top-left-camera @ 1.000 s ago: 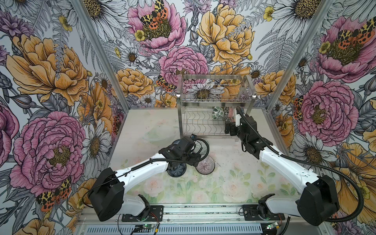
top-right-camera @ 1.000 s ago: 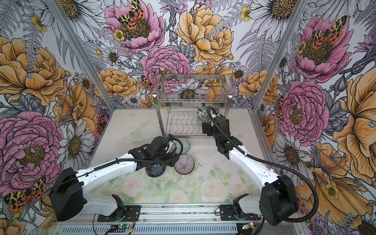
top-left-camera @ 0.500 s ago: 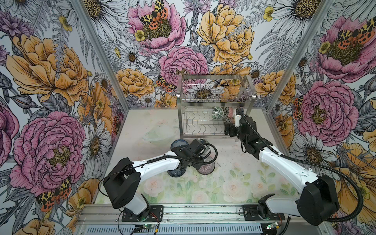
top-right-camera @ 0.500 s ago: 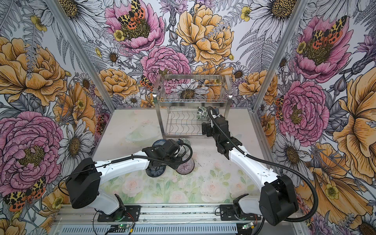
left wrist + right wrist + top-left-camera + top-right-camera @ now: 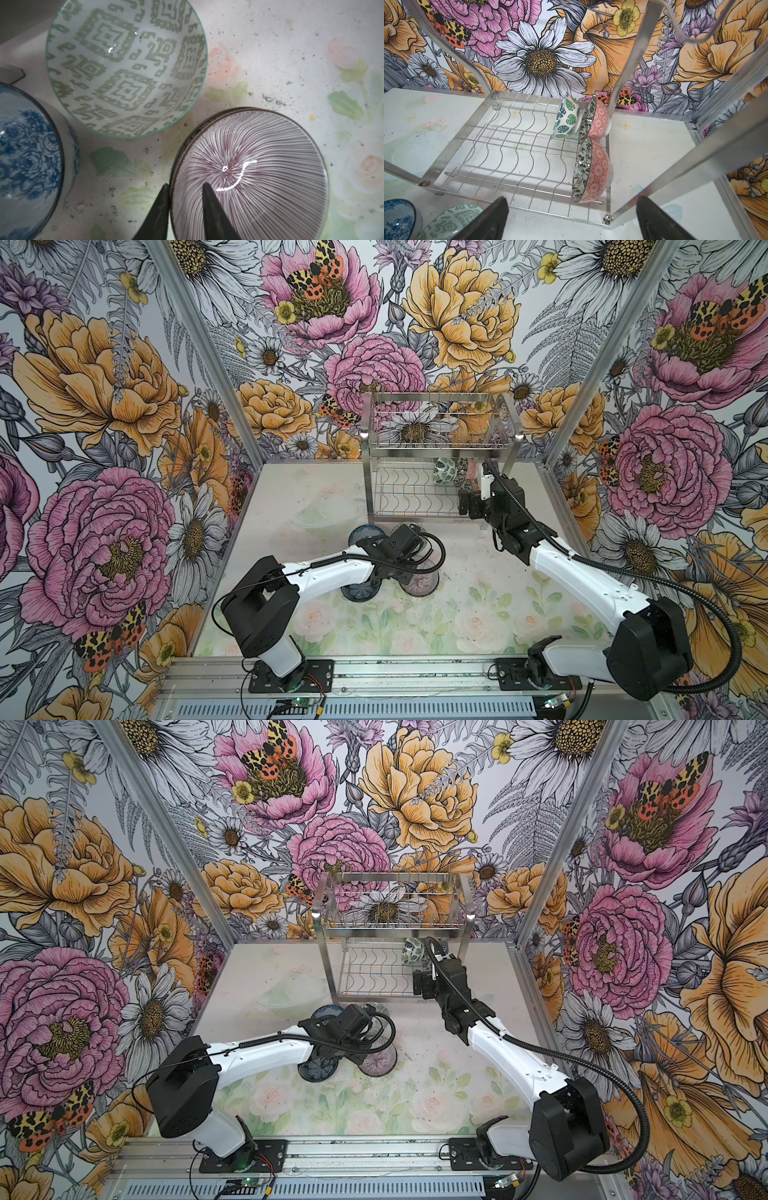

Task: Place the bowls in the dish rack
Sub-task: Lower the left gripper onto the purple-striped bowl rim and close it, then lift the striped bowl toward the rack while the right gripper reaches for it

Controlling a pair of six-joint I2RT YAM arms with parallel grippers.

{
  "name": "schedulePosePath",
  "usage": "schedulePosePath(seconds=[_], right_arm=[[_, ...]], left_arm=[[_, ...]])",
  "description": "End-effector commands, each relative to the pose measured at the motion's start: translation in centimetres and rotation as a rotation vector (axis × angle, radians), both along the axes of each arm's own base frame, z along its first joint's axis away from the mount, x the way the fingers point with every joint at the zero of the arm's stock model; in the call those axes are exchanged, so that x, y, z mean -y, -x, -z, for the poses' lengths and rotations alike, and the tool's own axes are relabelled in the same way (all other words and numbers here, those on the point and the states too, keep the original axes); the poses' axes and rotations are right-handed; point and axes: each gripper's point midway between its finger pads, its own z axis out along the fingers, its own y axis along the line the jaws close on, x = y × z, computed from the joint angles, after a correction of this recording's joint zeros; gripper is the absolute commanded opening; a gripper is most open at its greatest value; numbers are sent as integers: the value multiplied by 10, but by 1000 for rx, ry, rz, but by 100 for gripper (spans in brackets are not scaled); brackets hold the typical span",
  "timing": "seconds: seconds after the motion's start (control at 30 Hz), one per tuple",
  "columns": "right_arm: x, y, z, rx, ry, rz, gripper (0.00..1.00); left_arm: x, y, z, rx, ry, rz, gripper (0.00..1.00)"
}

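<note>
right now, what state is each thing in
dish rack, holds three bowls
left end effector, astride striped bowl's rim, grip unclear
right end effector, open, empty
striped bowl, upright on table
green bowl, upright on table
blue floral bowl, upright on table
leaf bowl, on edge in rack
pink bowls, on edge in rack

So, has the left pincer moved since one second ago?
Yes. In a top view the left pincer shifted right, toward the striped bowl, relative to the dish rack.
</note>
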Motion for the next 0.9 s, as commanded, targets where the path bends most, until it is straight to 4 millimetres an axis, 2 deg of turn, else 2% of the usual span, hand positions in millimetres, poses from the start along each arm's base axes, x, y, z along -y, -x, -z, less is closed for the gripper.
schedulePosePath(seconds=[0.0, 0.33, 0.6, 0.87], right_arm=[[0, -1, 2, -8, -10, -2, 98], [-1, -3, 2, -9, -13, -6, 97], [0, -2, 2, -10, -13, -6, 97], [1, -1, 1, -12, -12, -6, 97]], left_arm=[[-2, -9, -6, 21, -3, -20, 23], [-5, -11, -10, 29, -11, -20, 0], [-10, -13, -20, 45, -1, -28, 0], [-6, -19, -48, 58, 137, -29, 0]])
